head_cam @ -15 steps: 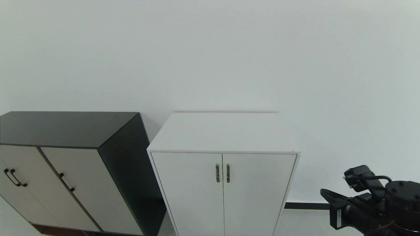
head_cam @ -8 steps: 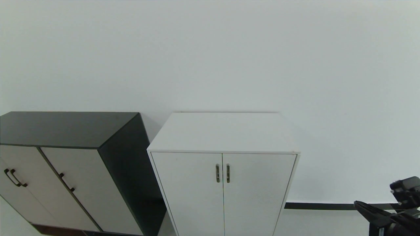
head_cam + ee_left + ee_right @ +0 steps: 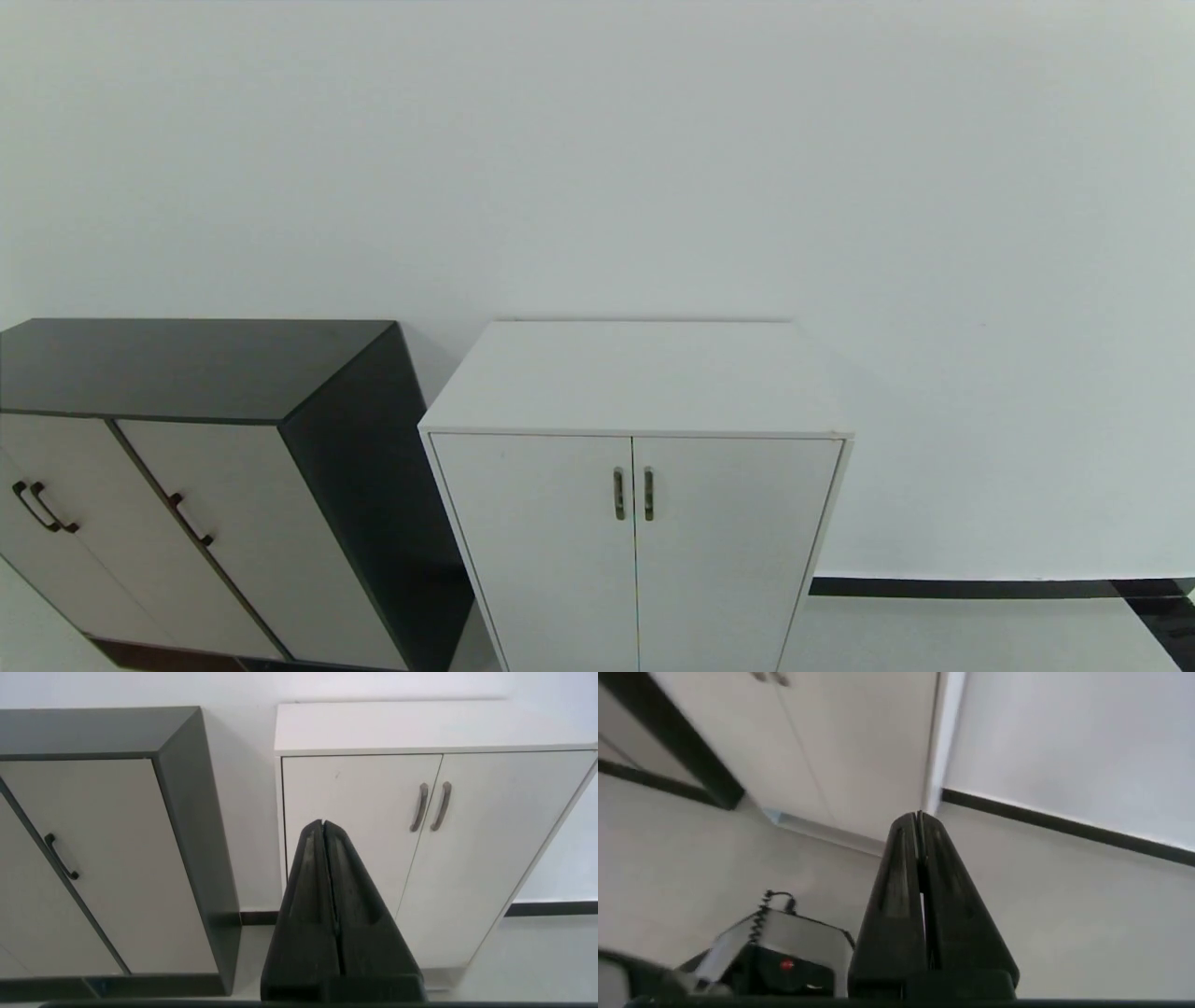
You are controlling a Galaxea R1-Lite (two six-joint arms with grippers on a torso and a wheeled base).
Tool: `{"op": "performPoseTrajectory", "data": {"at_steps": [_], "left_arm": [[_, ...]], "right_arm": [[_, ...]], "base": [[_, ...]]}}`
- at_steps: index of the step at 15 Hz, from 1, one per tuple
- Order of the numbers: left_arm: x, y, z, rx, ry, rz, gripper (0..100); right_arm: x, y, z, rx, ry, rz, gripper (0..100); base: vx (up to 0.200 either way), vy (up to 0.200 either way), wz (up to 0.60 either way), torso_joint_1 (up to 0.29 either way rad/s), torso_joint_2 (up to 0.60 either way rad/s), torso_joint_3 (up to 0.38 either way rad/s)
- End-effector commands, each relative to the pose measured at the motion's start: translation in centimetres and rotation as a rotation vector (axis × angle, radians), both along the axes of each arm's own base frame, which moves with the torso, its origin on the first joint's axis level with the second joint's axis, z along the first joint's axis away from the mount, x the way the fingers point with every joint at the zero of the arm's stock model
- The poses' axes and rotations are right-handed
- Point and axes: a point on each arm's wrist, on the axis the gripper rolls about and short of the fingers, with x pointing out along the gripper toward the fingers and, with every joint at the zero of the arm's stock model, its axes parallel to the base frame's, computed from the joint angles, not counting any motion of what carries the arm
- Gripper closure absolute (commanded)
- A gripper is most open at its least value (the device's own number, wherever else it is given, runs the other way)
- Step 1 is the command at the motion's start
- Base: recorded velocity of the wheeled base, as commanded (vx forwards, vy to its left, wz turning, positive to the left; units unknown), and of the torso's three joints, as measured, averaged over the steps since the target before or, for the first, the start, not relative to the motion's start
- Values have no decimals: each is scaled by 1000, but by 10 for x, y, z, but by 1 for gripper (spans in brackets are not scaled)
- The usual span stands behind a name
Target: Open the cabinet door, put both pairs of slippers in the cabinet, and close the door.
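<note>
The white cabinet (image 3: 635, 523) stands against the wall with both doors closed, its two slim handles (image 3: 632, 493) side by side at the centre seam. In the left wrist view the same white cabinet (image 3: 439, 840) is ahead of my left gripper (image 3: 323, 826), which is shut and empty, some way off the doors. My right gripper (image 3: 919, 819) is shut and empty too, held well above the floor, some way out from the white cabinet's (image 3: 850, 756) lower right corner.
A black cabinet (image 3: 187, 467) with grey doors and dark handles stands just left of the white one. A black baseboard strip (image 3: 980, 588) runs along the wall on the right. Grey floor lies in front.
My right arm has moved to the right, out of the head view's lower right corner. The cabinets have not moved.
</note>
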Motion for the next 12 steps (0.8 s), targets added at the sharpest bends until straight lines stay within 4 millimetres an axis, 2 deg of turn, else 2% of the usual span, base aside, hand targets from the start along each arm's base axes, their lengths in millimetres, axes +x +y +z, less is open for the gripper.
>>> {"op": "performPoseTrajectory", "data": {"at_steps": [1,3,7,12], "left_arm": [[0,0,0,0,2,0,100],[0,0,0,2,1,0,100],[0,0,0,2,1,0,100],[0,0,0,2,0,0,100]], "right_arm": [[-28,-11,-12,71,-116,32,100],[-28,-11,-12,77,-134,32,100],[-30,-10,-12,60,-151,-190,100],[-42,-10,-14,56,-310,-313,100]], "base": [[0,0,0,0,0,0],[0,0,0,0,0,0],[0,0,0,0,0,0],[0,0,0,0,0,0]]}}
